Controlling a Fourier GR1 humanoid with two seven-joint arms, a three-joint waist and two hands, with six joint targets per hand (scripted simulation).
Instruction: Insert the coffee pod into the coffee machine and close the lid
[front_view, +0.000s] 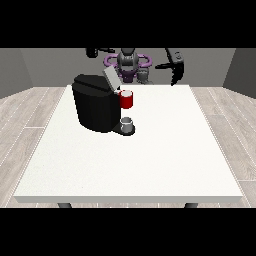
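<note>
A black coffee machine stands on the left half of the white table. Its grey lid is tilted up and open. A red pod holder juts from the machine's front, with a grey cup on the base below it. A small grey cylinder, part of the robot's body, shows behind the table's far edge. The hand at the view's right is raised above the far edge, fingers hanging straight, holding nothing. The hand at the view's left hovers high behind the machine.
The robot's torso stands behind the far edge of the table. Wooden floor surrounds the table on all sides.
</note>
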